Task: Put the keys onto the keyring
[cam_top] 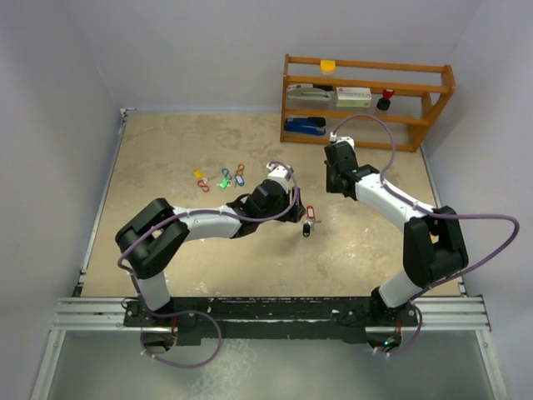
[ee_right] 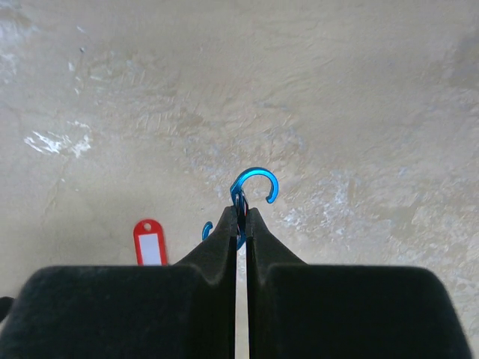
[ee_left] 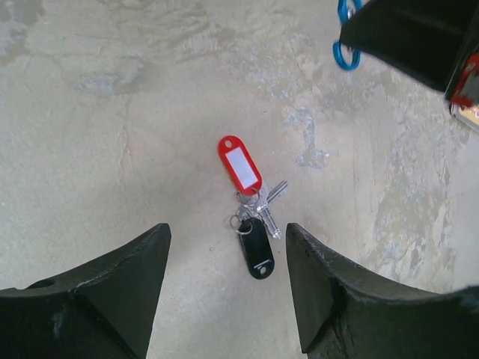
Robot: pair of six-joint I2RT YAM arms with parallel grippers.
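**Thin pinch on the clip, flat keys below**

My right tool (ee_right: 241, 224) is pressed together on the blue clip (ee_right: 254, 183), which I take for the keyring. It grips the middle only, so a push could twist the clip or slip it free. My left tool (ee_left: 227, 247) hangs spread above the red-tagged key (ee_left: 240, 164) and black fob (ee_left: 257, 250), bunched on the surface (ee_left: 112, 149). Closing there could skid them away. The other tagged keys (cam_top: 221, 177) lie well apart.

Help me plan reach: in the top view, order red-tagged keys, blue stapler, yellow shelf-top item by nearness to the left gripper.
1. red-tagged keys, beside the left gripper.
2. blue stapler, lowest shelf level.
3. yellow item, shelf top.
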